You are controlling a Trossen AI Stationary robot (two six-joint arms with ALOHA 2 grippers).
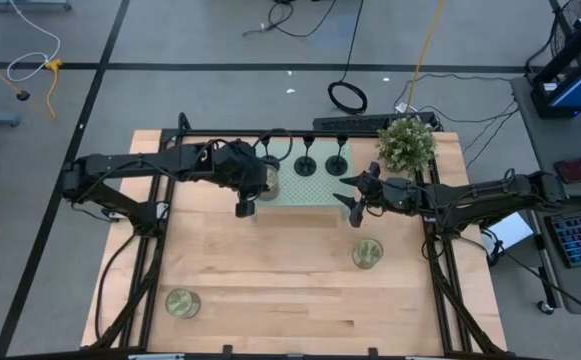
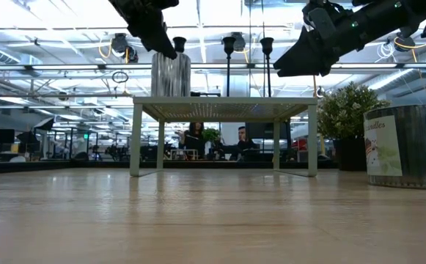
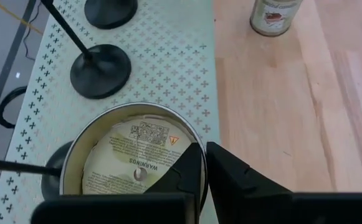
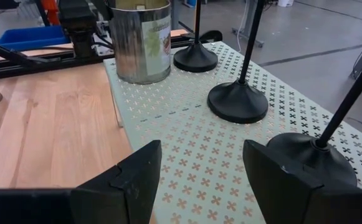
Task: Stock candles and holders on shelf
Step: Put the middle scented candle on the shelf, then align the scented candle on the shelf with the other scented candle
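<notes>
The mint-green shelf (image 1: 310, 190) stands at the table's far middle. Three black holders (image 1: 307, 165) stand by their disc bases along its far edge; they also show in the right wrist view (image 4: 238, 99). My left gripper (image 1: 253, 190) is shut on a jar candle (image 3: 131, 162) at the shelf's left end. My right gripper (image 4: 199, 180) is open and empty, hovering over the shelf's right end (image 1: 355, 202). Two more candles stand on the table, one on the right (image 1: 367, 253) and one at the near left (image 1: 182, 303). My left gripper pinches the candle's rim (image 3: 200, 149) on the side toward the table's near edge, one finger (image 3: 184, 177) inside the rim and one (image 3: 237, 183) outside. The fingers come from above, slanting down. The candle stands upright with its bottom on the shelf top (image 4: 143, 78).
A bushy potted plant (image 1: 407, 145) stands at the far right, just behind my right arm. The holders' thin stems (image 2: 228, 70) rise close to both grippers. Open wooden tabletop (image 1: 270, 270) lies in front of the shelf.
</notes>
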